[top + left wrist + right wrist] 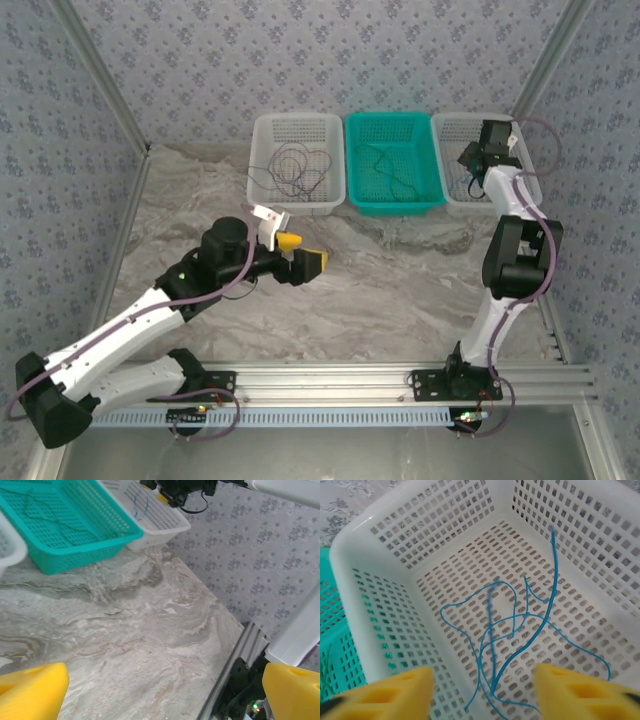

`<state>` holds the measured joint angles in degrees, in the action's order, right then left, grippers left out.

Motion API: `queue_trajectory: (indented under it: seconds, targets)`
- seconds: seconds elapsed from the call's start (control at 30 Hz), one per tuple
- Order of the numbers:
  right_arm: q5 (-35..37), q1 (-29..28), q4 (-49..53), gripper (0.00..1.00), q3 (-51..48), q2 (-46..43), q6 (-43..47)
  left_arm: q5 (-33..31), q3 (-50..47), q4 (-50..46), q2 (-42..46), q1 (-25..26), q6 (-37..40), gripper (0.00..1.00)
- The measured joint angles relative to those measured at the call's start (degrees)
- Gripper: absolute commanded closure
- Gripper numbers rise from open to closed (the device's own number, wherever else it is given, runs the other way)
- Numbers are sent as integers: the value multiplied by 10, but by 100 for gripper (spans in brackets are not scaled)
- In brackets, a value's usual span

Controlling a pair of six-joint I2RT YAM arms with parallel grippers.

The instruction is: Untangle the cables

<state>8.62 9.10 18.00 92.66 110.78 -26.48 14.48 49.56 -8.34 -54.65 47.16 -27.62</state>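
Observation:
Three thin cables lie in separate baskets at the back of the table. The dark brown cable (295, 165) loops in the left white basket (296, 118). In the teal basket (391, 206) rests the dark green cable (390, 172). The blue cable (555, 570) sprawls in loose loops on the floor of the right white basket (435, 525). My right gripper (482, 692) hangs open just above it, and some strands run between the yellow fingers without being pinched. My left gripper (300, 250) is wide open over bare marble at mid-table, holding nothing.
The three baskets stand side by side against the back wall. Patterned walls close in both sides. An aluminium rail (330, 380) with the arm bases runs along the near edge. Marble table (150, 610) stretches between the baskets and the rail.

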Motion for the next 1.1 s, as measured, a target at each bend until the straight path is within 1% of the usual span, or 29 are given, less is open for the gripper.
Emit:
queue_trajectory:
  seconds: [0.07,0.17,0.27,0.37,0.43,0.47,0.5,0.57,0.63,0.77,0.87,0.93,1.0,1.03,1.1]
  targets:
    - [-9,2,12,20,2,-3,-3,-47,0,-19,8,2,0,1]
    - [-40,-5,7,20,-38,-45,-8,-158,0,-61,12,2,-7,1]
    - [-57,-23,-16,19,-141,-135,-9,-281,-11,-96,22,2,-11,1]
    - [-52,-64,-50,19,-269,-256,7,-386,-55,-100,62,1,-4,1]
    - [-37,-101,-77,18,-349,-338,21,-445,-91,-99,94,-5,7,1]
    - [-28,-119,-92,14,-382,-371,28,-466,-107,-97,106,-10,12,0]
    - [-13,-140,-109,0,-421,-409,38,-491,-126,-93,119,-18,19,1]
    - [26,-178,-147,0,-489,-467,64,-529,-160,-80,135,-39,37,0]
    - [68,-207,-180,0,-545,-494,100,-562,-194,-61,140,-60,60,0]
    - [136,-217,-223,0,-613,-472,148,-596,-252,-4,139,-85,120,1]
    - [160,-207,-316,0,-686,-441,182,-600,-289,54,132,-122,167,0]
    - [166,-190,-355,1,-704,-387,201,-583,-301,82,120,-171,187,1]
    - [169,-178,-388,1,-696,-333,220,-563,-313,125,107,-217,205,1]
    - [169,-176,-414,3,-689,-307,235,-548,-322,157,97,-240,214,1]
    - [171,-174,-459,4,-670,-259,255,-519,-334,205,65,-283,227,1]
